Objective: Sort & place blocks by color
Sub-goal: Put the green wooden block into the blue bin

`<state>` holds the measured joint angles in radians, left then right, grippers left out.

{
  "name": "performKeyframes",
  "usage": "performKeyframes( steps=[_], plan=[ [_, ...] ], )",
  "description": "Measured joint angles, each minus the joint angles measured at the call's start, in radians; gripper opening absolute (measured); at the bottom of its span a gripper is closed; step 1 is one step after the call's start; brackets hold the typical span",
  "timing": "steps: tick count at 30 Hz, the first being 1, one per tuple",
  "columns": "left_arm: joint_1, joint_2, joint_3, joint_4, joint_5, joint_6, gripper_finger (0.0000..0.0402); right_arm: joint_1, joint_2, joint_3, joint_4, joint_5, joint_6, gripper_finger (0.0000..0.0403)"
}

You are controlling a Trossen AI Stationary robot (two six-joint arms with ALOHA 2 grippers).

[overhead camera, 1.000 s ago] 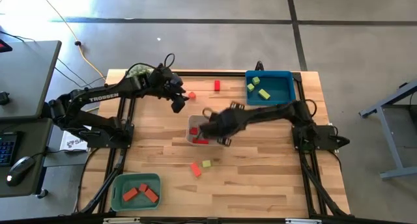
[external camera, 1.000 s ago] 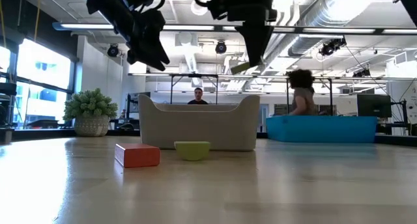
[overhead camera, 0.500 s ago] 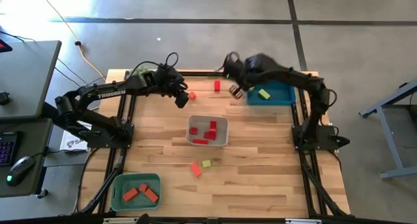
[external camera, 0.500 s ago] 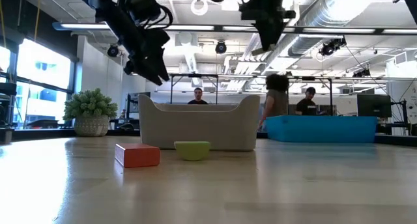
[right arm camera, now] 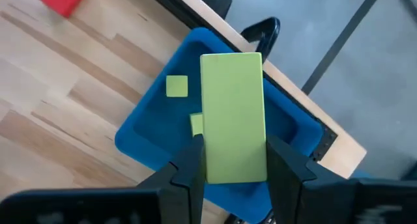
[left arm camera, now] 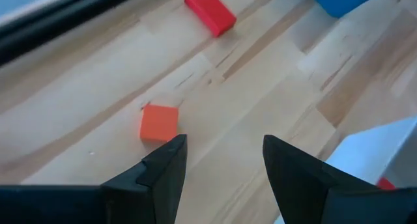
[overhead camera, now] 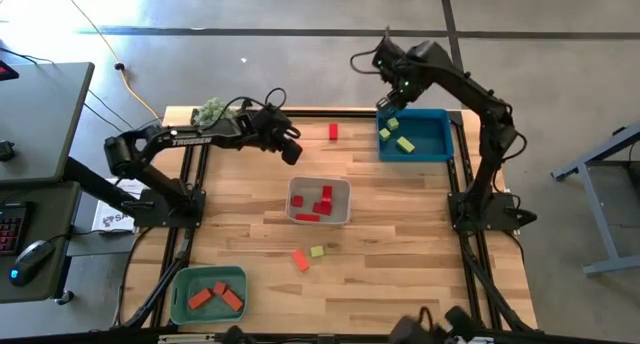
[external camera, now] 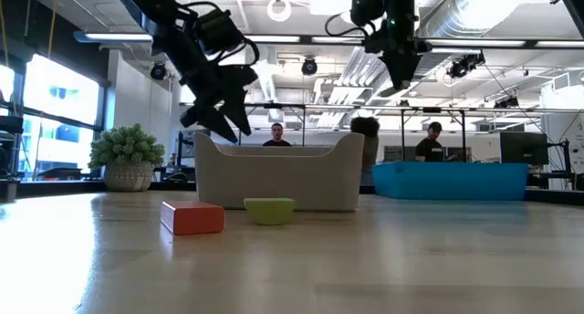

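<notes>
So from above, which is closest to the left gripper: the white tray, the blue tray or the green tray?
From the left gripper:
1. White tray, mid-table, just beside it.
2. Blue tray, far right corner.
3. Green tray, near left corner, farthest.

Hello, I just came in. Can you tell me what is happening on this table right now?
Two robot arms are sorting small coloured blocks into trays. The right gripper holds a yellow-green bar above the blue tray, which already has yellow-green blocks in it. The left gripper is open, hovering over the table near an orange-red cube. The white tray holds red blocks, the green tray orange-red ones. A few blocks lie loose.
</notes>
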<state>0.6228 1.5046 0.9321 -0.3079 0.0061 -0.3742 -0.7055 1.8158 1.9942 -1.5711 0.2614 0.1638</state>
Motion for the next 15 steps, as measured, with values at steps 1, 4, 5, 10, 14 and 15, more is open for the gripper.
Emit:
performKeyframes(
  steps=[1, 4, 5, 10, 14, 15],
  plan=[
    [-0.002, 0.014, 0.002, 0.003, -0.001, -0.008, 0.0191, -0.021, 0.0, 0.0, 0.0, -0.019, -0.011, 0.0099],
    [-0.003, 0.064, 0.035, -0.018, -0.002, -0.016, 0.0191, -0.078, 0.0, 0.0, 0.0, -0.054, -0.063, 0.0099],
    [-0.003, 0.081, 0.055, -0.026, -0.002, -0.016, 0.0191, -0.093, 0.0, 0.0, 0.001, -0.054, -0.079, 0.0099],
    [-0.003, 0.179, 0.183, -0.167, -0.03, -0.016, 0.0191, -0.154, 0.0, 0.0, 0.007, -0.058, -0.13, 0.0099],
    [0.01, 0.255, 0.285, -0.275, -0.046, 0.001, 0.0191, -0.184, 0.0, 0.0, 0.008, -0.078, -0.156, 0.0101],
    [0.015, 0.275, 0.307, -0.29, -0.048, 0.005, 0.0191, -0.188, 0.0, 0.0, 0.008, -0.082, -0.166, 0.0101]
  ],
)
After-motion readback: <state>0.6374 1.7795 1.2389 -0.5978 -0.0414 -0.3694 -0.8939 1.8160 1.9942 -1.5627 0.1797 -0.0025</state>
